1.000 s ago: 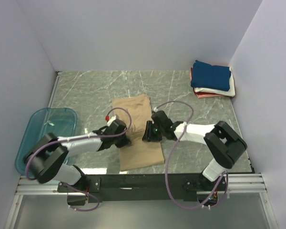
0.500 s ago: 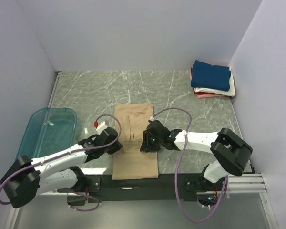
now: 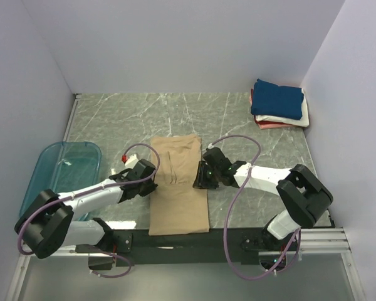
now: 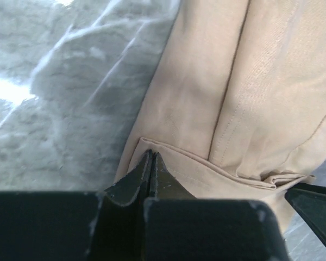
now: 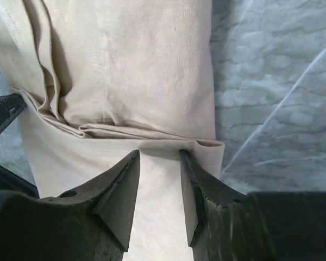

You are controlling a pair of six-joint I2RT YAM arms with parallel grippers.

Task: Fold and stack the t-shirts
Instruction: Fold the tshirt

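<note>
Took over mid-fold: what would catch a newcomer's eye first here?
The tan t-shirt, folded into a long narrow strip at near centre, with the left tool shut at its left edge and the right tool open over its right edge. Then the stack of folded shirts, navy on top, in the far right corner, and the teal tub at the left.
</note>
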